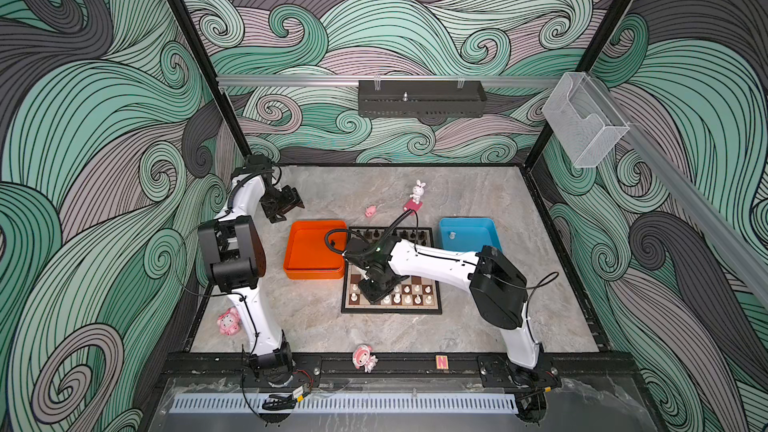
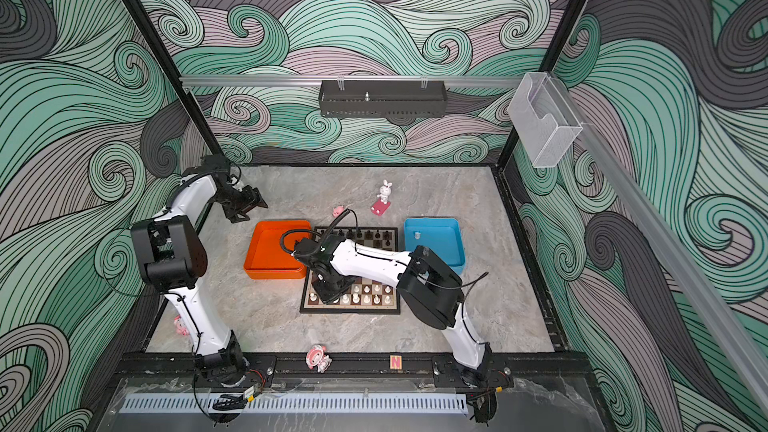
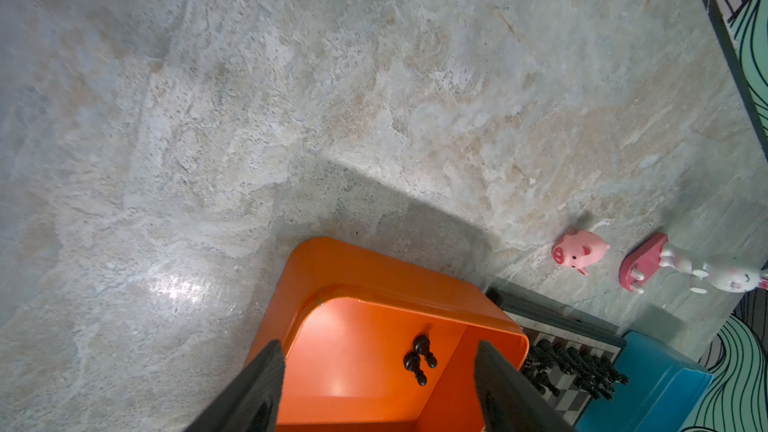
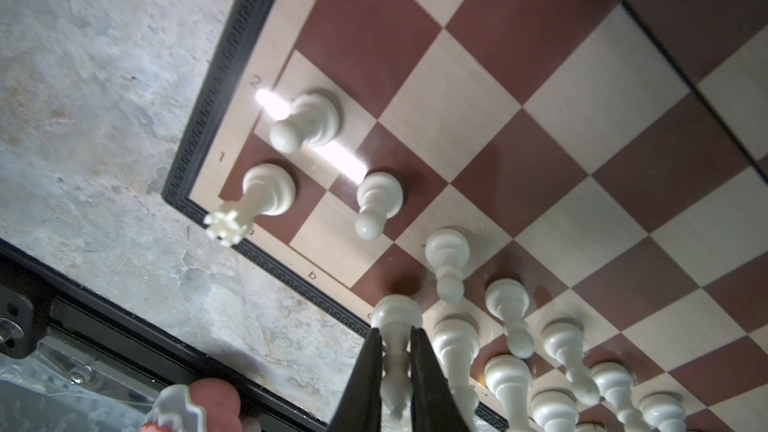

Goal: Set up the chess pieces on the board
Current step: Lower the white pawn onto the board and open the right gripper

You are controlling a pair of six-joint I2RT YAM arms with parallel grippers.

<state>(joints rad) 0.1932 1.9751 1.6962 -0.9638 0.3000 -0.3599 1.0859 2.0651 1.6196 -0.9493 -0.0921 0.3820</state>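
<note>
The board (image 1: 432,309) lies mid-table between two trays. White chess pieces (image 1: 407,290) fill its near rows and black ones (image 1: 399,235) its far row. My right gripper (image 4: 395,332) is shut on the stem of a white piece (image 4: 397,311), held upright at the board's near left corner area (image 1: 376,297), beside other white men. My left gripper (image 3: 380,349) hangs open and holds nothing, behind the orange tray (image 1: 291,251) at the far left (image 1: 291,207). Two black pawns (image 3: 419,357) lie in that tray. One white piece (image 1: 452,236) sits in the blue tray (image 1: 494,226).
A pink pig (image 1: 370,211) and a white rabbit on a pink base (image 1: 417,193) stand behind the board. Pink figurines sit at the near left (image 1: 228,322) and on the front rail (image 1: 364,358). My right arm spans the board.
</note>
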